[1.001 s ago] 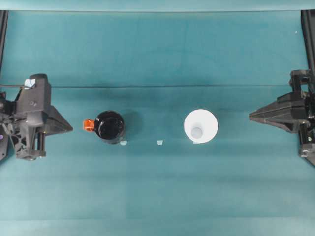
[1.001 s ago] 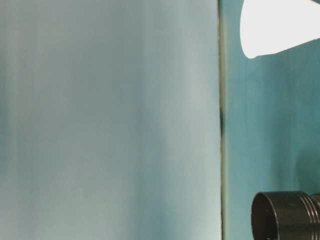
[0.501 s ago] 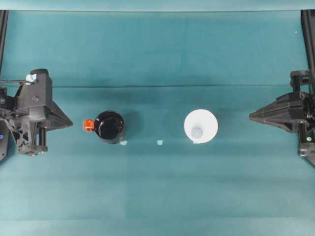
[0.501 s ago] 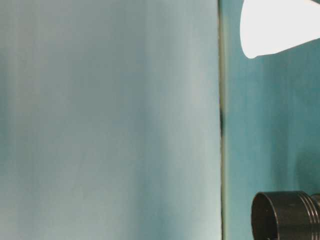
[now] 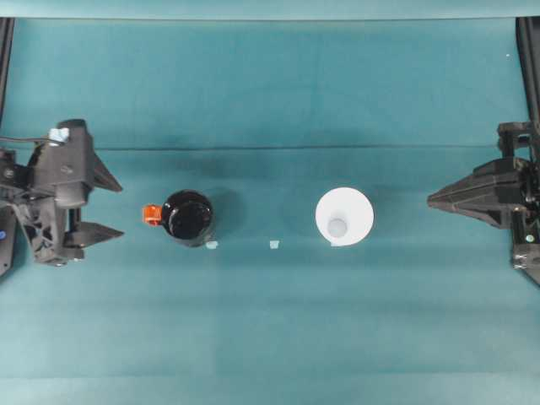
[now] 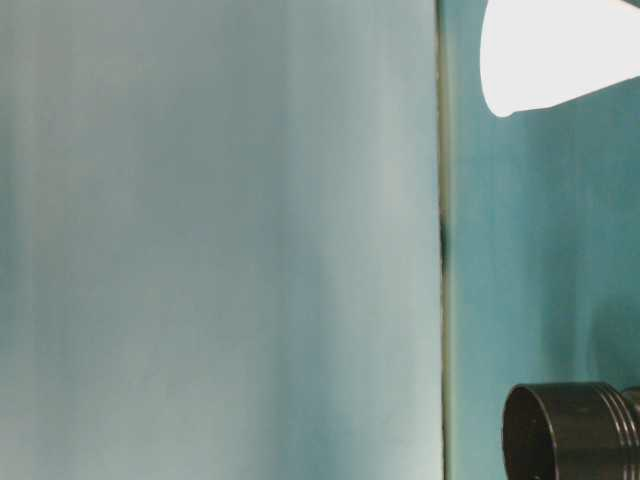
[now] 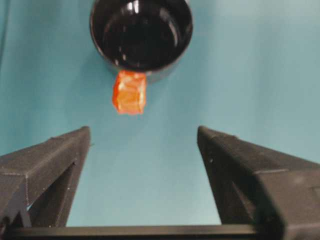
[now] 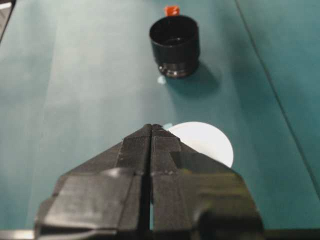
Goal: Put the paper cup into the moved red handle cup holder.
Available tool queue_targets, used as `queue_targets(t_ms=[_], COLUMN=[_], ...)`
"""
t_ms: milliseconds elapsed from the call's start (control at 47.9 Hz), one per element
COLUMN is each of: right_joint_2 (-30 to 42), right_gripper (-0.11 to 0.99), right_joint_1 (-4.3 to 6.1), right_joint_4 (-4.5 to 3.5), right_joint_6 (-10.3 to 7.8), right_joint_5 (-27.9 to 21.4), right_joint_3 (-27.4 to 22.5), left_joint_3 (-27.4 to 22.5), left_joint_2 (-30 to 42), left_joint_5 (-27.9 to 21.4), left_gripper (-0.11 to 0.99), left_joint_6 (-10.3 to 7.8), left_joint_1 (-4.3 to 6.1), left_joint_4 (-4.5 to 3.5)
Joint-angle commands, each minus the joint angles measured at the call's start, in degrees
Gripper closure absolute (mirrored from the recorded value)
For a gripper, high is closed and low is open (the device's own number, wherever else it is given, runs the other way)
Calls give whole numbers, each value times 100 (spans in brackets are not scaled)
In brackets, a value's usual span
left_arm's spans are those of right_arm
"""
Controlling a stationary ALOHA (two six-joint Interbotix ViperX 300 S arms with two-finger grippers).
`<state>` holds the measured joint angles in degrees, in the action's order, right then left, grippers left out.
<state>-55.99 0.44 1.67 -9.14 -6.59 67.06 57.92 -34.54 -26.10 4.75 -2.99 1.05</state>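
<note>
Left claw [image 5: 108,202] spread wide beside the glossy black round holder [image 5: 187,217] — orange-red tab [image 5: 151,214] facing it; right claw [image 5: 432,200] pressed together, white tapered paper cup [image 5: 344,217] upright on teal tabletop [image 5: 270,321].

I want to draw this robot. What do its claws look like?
Both claws are black. The left claw has two pointy wedge-shaped fingers with a rough, grainy surface, plus a thin black cable and a small pale tag on its body. The right claw narrows to a sharp point, and its fingers have fine ridges.
</note>
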Motion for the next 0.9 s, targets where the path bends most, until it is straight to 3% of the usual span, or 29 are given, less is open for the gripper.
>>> queue_targets(t_ms=[0, 125, 250, 417, 584, 876], right_joint_2=[35, 35, 35, 26, 26, 26], right_gripper=[98, 98, 98, 98, 98, 98], right_joint_1=[9, 9, 9, 9, 18, 9], right_joint_4=[18, 18, 18, 18, 18, 18], right_joint_6=[-53, -53, -53, -53, -53, -53], right_joint_5=[18, -62, -176, -202, -211, -202], right_joint_3=[-53, -53, -53, -53, -53, -53], left_joint_3=[-35, -35, -79, -220, -378, -431], left_joint_2=[185, 563, 914, 1248, 1600, 2083], left_joint_5=[44, 132, 501, 668, 756, 888], left_gripper=[-4, -7, -7, -7, -7, -7], left_joint_6=[-9, -18, -70, -404, -642, -606], left_joint_1=[-9, -62, -193, -334, -396, -413], left_joint_4=[18, 18, 18, 18, 18, 18])
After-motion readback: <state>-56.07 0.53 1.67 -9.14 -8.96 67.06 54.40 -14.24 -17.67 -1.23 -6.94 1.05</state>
